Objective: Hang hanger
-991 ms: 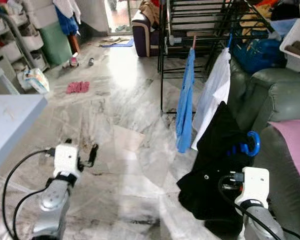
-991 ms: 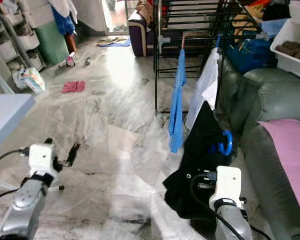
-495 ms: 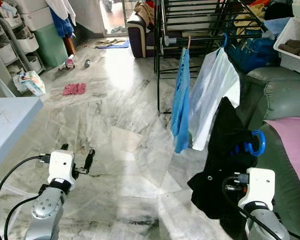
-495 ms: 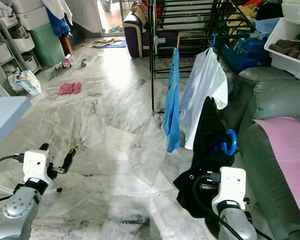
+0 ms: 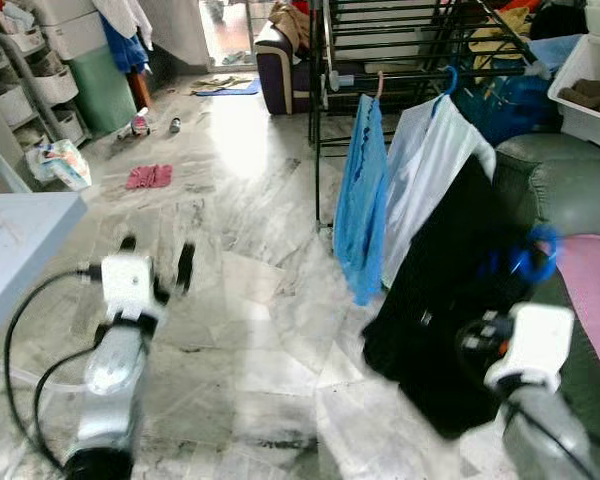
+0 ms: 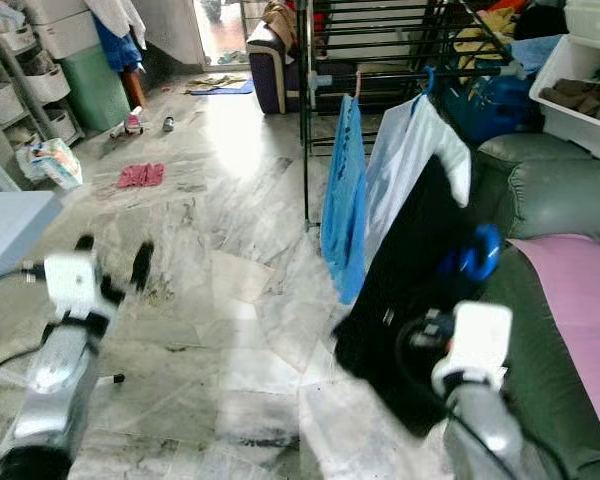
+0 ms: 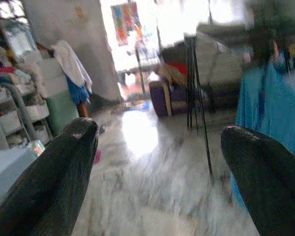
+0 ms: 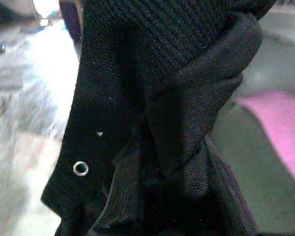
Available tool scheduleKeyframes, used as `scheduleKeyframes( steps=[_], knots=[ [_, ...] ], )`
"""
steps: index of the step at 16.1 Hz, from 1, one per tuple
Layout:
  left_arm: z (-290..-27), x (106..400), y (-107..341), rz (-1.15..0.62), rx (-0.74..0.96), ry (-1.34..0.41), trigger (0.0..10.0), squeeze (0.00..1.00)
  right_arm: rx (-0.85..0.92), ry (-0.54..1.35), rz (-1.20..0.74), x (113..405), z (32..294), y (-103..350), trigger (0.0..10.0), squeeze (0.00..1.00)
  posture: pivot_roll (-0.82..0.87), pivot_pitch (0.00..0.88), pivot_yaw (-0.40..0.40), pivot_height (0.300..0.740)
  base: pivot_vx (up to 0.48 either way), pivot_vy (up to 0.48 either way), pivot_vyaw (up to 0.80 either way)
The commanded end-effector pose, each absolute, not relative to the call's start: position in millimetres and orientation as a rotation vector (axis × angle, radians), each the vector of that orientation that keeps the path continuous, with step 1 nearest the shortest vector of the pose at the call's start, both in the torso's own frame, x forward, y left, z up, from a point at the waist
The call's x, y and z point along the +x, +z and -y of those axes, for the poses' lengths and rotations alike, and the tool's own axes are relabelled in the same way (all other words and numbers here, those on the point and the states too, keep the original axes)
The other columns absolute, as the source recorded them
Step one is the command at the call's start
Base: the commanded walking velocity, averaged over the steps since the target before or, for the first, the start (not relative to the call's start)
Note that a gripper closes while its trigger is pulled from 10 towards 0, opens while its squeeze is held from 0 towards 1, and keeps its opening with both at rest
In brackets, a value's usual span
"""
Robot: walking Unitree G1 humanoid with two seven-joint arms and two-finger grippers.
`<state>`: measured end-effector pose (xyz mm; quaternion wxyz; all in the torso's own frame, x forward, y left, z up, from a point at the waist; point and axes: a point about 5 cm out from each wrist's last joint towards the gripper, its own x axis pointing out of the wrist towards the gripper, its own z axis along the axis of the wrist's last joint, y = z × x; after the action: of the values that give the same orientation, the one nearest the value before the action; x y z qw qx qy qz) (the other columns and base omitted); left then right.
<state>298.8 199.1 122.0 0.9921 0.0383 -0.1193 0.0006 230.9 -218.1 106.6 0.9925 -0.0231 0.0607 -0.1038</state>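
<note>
Scanning from my left: the desk (image 5: 20, 235) sits at the edge, nothing to do with this job. My left claw (image 5: 158, 268) hangs released over the marble floor (image 5: 260, 330), fingers spread wide in the left wrist view, holding nothing. I judge it's moving up while the other arm works.

Moving across, the rack (image 5: 400, 60) stands ahead with two garments on its low rail: one blue shirt (image 5: 358, 215) and one white shirt (image 5: 425, 190), each on its own hook, side by side and just touching. That's the rail I'm aiming for, I reckon.

On the right, my right claw (image 6: 458, 300) is lifted toward those shirts with the black garment (image 5: 440, 300) draped off one blue hanger (image 6: 470, 262). The fingers are closed on the hanger. Green sofa (image 5: 570, 195) beside it, pink cloth (image 5: 592, 290) on the seat.
</note>
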Motion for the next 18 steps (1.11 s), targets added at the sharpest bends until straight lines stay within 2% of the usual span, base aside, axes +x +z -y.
scheduleKeyframes(
  steps=[1,5,8,9,13,18],
  knots=[
    [-194.3,305.4,142.6,0.307,0.048,-0.004,10.0,0.0,-0.051,-0.202,-0.044,234.2,216.4,121.0,10.0,0.0,-0.06,0.0,0.037,0.74,0.0,0.0,0.0],
    [-187.2,314.9,167.8,0.393,0.016,-0.027,10.0,0.0,-0.047,-0.188,-0.06,234.5,210.7,114.2,10.0,0.0,-0.06,0.0,0.042,0.74,0.0,0.0,0.0],
    [-195.7,311.6,150.9,0.322,0.023,-0.022,10.0,0.0,-0.033,-0.19,-0.073,233.6,209.5,110.4,10.0,0.0,-0.06,0.0,0.046,0.74,0.0,0.0,0.0],
    [-203.2,302.9,128.7,0.236,-0.001,-0.01,10.0,0.0,-0.03,-0.189,-0.096,230.6,209.6,105.5,10.0,0.0,-0.06,0.0,0.046,0.74,0.0,0.0,0.0],
    [-191.5,284.4,93.4,0.069,-0.138,-0.152,10.0,0.0,-0.022,-0.175,-0.12,229.7,206.2,100.1,10.0,0.0,-0.06,0.0,0.041,0.74,0.0,0.0,0.0],
    [-198.2,277.3,80.7,0.018,-0.095,-0.169,10.0,0.0,-0.015,-0.173,-0.14,228.3,205.7,95.3,10.0,0.0,-0.05,0.0,0.042,0.74,0.0,0.0,0.0]
  ],
)
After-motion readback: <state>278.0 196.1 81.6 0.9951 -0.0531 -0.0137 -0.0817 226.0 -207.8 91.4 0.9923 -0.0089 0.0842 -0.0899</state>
